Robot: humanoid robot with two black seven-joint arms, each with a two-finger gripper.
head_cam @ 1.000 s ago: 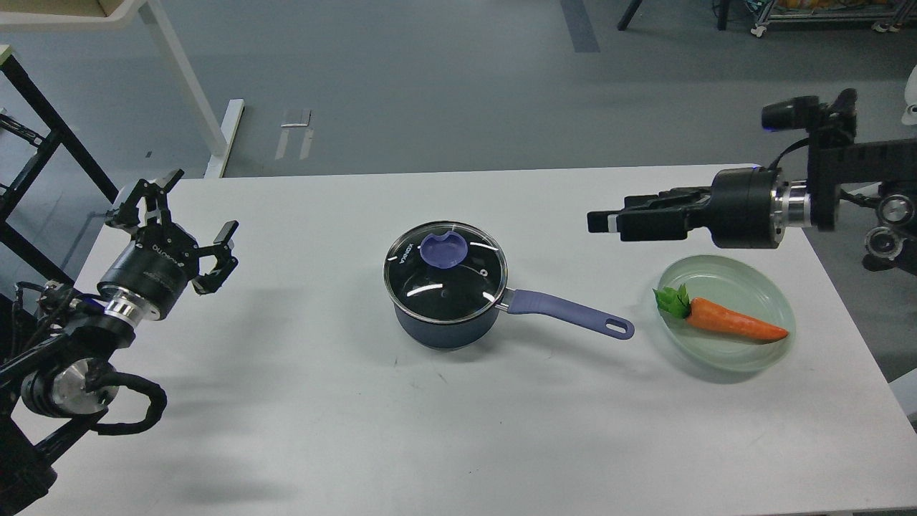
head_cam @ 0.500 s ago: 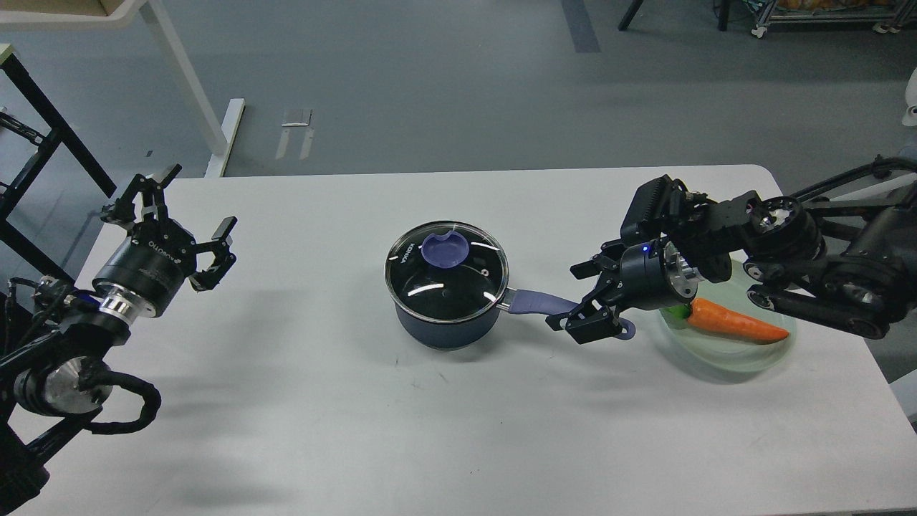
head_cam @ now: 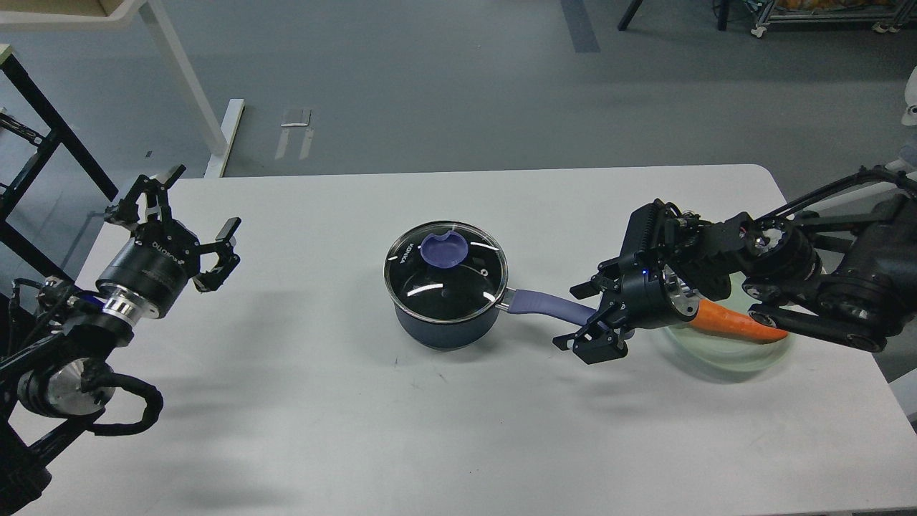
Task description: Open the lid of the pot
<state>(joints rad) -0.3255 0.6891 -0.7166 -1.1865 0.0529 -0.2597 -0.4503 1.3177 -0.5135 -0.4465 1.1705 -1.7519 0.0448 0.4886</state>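
While lidded, pot (head_cam: 444, 301) between jaws.

R gripper (head_cam: 589, 317) is now seen low at the far end of the pot handle (head_cam: 551, 304); 1 s ago it was held high near the table's far R edge, level, fingers open and pointing L. Since then the R arm has been swung down and inward across the plate (head_cam: 723, 358), so the carrot's (head_cam: 731, 322) leaf end is now covered. Fingers are spread, one above and one below the handle tip. Vs 0.5 s ago, the gripper is shifted slightly lower and nearer the camera. L gripper (head_cam: 192, 222) is nudged only marginally.
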